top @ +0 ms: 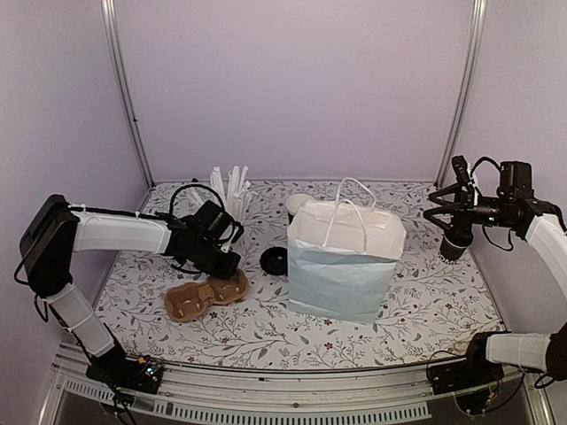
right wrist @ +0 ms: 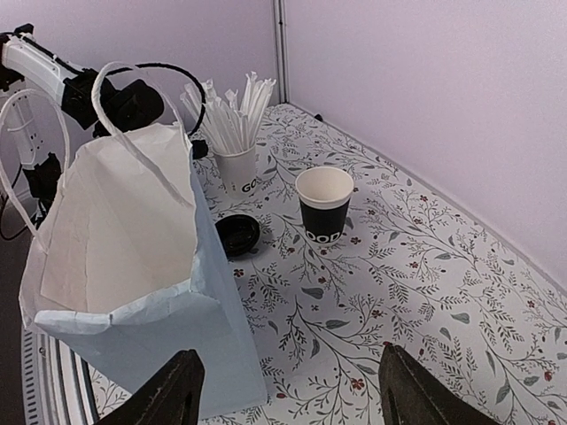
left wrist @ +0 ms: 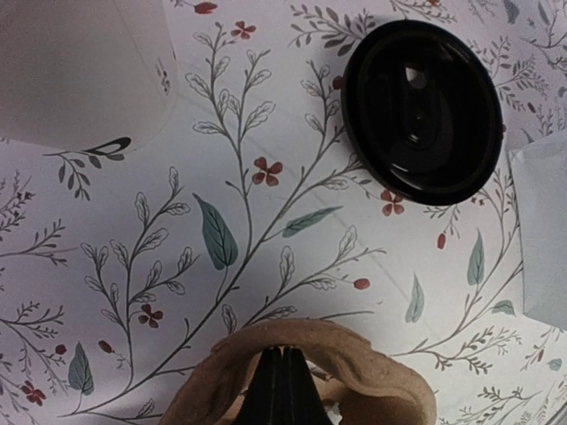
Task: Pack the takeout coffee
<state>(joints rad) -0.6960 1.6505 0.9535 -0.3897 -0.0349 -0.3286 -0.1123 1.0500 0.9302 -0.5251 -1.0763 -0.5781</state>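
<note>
Nearest the arm bases, the brown cup carrier lies flat on the tabletop, left of the pale blue bag. The left tool sits at the carrier's far rim, clenched. Its fingers are pressed together and seem to be just inside the cardboard wall, pinching nothing. The carrier's wells look empty, so the step in hand appears to be securing the carrier, with the coffee not yet packed.

The bag stands upright and open in the middle, handles raised. What shows of its inside is bare paper, and its bottom is hidden. Just beyond the carrier lies a flat black lid.

The right tool hangs raised at the right side, well apart from the bag, with its fingers spread wide and nothing between them.

Farther back, one black coffee cup stands upright and uncovered behind the bag. Near it is a white cup of straws. A second coffee cup can be seen at the right, below the right tool.

The next move probably calls for the right tool to reach the coffee cup, close gently on its wall, and lift it clear of the bag's handles.
</note>
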